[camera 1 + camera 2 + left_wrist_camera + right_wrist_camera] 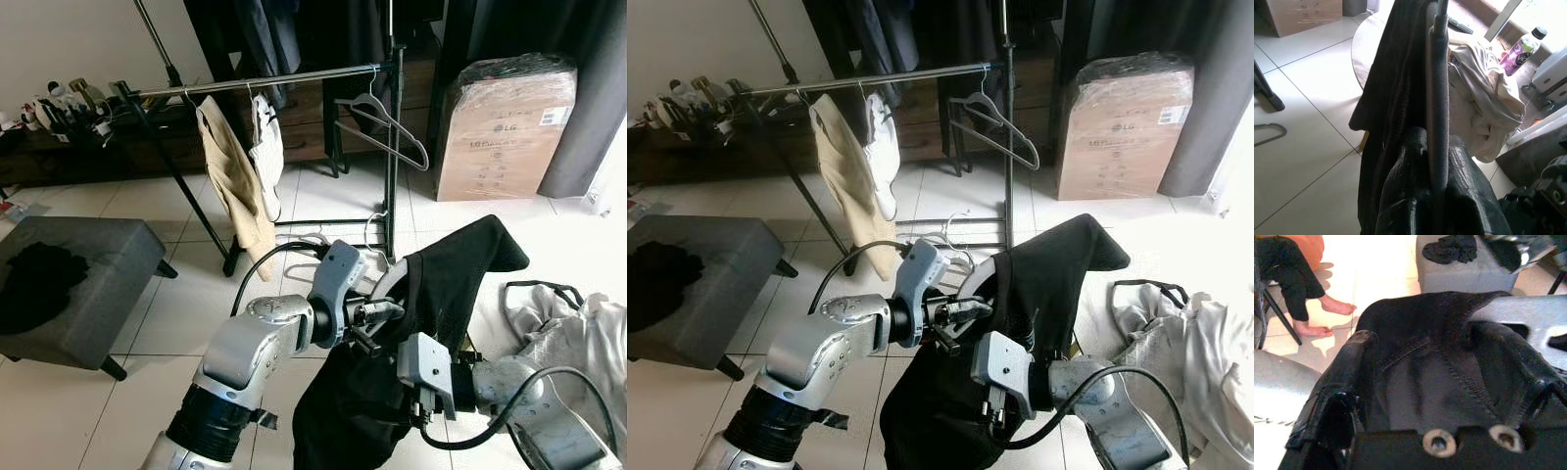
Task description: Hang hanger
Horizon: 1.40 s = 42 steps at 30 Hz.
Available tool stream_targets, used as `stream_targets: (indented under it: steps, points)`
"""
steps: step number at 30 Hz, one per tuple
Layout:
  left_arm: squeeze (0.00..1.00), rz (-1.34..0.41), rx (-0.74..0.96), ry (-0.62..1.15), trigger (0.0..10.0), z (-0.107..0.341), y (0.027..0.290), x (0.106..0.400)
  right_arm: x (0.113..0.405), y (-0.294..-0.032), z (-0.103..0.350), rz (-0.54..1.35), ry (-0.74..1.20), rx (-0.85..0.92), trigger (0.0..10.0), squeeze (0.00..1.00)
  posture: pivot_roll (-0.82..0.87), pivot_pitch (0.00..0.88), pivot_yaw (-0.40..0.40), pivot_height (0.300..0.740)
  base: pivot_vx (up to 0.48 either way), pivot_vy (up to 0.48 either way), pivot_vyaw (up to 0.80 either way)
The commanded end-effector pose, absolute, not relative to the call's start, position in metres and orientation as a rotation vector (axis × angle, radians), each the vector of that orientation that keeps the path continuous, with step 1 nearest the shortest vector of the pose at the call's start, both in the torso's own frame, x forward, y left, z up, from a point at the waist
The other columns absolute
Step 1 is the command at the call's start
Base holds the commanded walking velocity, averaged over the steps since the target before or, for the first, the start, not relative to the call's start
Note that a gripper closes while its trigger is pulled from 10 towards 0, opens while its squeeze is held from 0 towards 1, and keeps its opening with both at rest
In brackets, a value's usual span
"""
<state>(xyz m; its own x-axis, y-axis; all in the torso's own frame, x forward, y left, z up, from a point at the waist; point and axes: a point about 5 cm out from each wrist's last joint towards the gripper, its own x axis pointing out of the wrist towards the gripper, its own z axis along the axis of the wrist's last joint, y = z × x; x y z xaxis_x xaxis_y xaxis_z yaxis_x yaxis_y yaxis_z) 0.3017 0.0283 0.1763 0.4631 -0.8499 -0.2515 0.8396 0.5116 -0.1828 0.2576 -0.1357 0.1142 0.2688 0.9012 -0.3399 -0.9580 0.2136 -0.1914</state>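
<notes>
Left gripper (pixel 377 318) is clamping the hanger (pixel 384 284) carrying a black garment (pixel 441 294) — right gripper (pixel 1449 382) is open at its fabric lower down. Rail (pixel 265 81) is sitting well ahead and above, running crosswise — left arm is nearer.

A taped cardboard box (pixel 504 127) is standing against a dark curtain (pixel 578 88), while a grey ottoman (pixel 93 284) is carrying a black cloth (pixel 34 279). Pale laundry (pixel 578 333) is lying heaped on a round white table; shoes (pixel 59 106) are lining the wall.
</notes>
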Motion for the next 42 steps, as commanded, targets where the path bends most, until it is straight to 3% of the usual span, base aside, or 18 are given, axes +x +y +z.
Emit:
stream_targets:
  steps: [1,6,16,26,34,36,42]
  points:
    - [0.00,-1.057,-0.042,0.306,0.0,0.180,0.030,0.298,0.257,-0.132,0.123,1.305,0.117,-0.378,10.0,0.00,-0.15,0.137,0.172,0.740,0.000,0.000,0.00]
    - [0.00,-1.065,-0.041,0.309,0.0,0.180,0.029,0.297,0.253,-0.129,0.130,1.349,0.092,-0.307,10.0,0.00,-0.14,0.139,0.173,0.740,0.000,0.000,0.00]
    - [0.00,-1.075,-0.038,0.308,0.0,0.181,0.027,0.296,0.244,-0.129,0.108,1.427,0.254,-0.394,10.0,0.00,-0.14,0.142,0.172,0.740,0.000,0.000,0.00]
    - [0.00,-1.094,-0.045,0.307,0.0,0.182,0.023,0.293,0.275,-0.132,0.117,1.210,0.160,-0.495,10.0,0.00,-0.14,0.152,0.170,0.740,0.000,0.000,0.00]
    - [0.00,-1.100,-0.044,0.307,0.0,0.182,0.022,0.292,0.266,-0.127,0.113,1.314,0.195,-0.439,10.0,0.00,-0.13,0.148,0.171,0.740,0.000,0.000,0.00]
    - [0.00,-1.100,-0.044,0.309,0.0,0.182,0.022,0.291,0.260,-0.125,0.113,1.377,0.198,-0.409,0.0,0.00,-0.13,0.147,0.171,0.740,0.000,0.000,0.00]
    - [0.00,-1.104,-0.042,0.314,0.0,0.180,0.022,0.290,0.261,-0.126,0.117,1.378,0.187,-0.400,0.0,0.00,-0.14,0.140,0.171,0.740,0.000,0.000,0.00]
